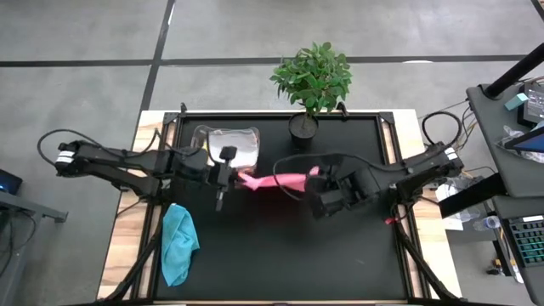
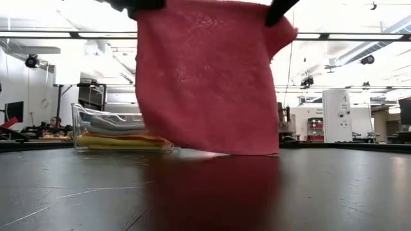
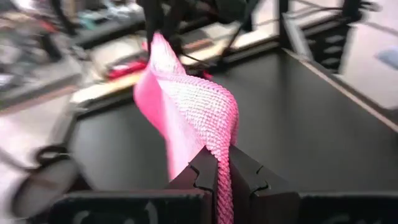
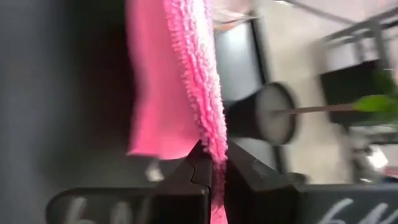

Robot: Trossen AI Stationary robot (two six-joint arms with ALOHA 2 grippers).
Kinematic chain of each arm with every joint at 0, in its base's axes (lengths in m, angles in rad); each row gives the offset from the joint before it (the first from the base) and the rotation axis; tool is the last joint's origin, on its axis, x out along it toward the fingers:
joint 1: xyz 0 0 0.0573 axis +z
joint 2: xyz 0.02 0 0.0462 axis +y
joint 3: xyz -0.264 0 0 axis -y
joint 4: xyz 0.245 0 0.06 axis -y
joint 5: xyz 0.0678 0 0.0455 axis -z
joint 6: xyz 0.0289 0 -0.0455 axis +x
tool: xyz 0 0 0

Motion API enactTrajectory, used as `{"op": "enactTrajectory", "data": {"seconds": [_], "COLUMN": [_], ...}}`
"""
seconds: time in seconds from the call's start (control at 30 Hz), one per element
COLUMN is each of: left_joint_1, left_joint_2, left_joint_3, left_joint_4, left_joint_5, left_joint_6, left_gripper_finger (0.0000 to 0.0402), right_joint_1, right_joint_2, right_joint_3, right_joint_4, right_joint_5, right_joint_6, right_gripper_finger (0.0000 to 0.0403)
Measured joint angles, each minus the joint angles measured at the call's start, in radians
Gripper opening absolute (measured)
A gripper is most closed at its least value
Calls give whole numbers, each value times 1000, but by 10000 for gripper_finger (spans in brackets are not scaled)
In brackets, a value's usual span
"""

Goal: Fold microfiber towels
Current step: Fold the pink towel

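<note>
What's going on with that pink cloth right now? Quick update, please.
Left gripper and right gripper both shut on the pink towel, stretched between them, lower edge brushing the table. Nothing in the way.

**Count on the table**

One pink towel [image 1: 276,181], one teal towel [image 1: 178,244], one clear box [image 1: 228,144] with what looks like three or so folded towels inside, one potted plant [image 1: 311,81], two grippers.

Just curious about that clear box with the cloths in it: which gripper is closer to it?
Left. The left gripper, shut on the pink towel, hangs right beside the clear box. The right gripper holds the towel's other end, farther off.
</note>
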Motion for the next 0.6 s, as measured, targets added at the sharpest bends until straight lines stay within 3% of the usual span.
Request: {"op": "enactTrajectory", "data": {"seconds": [0.1, 0.23, 0.43, 0.6], "left_joint_1": [-16, -74, -226, -327], "left_joint_2": [22, 97, 271, 389], "left_joint_3": [-36, -82, -114, -108], "left_joint_4": [0, 33, 151, 216], "left_joint_5": [63, 72, 80, 77], "left_joint_6": [-55, -120, -137, -240], "left_gripper_finger": [0, 0, 0, 0], "right_joint_1": [46, 114, 215, 247], "right_joint_2": [8, 42, 129, 212], "right_joint_3": [-25, -62, -158, -222], "right_joint_4": [15, 78, 318, 508], "right_joint_5": [-93, -227, -438, -584], "right_joint_6": [89, 196, 268, 311], "right_gripper_finger": [9, 9, 9, 9]}}
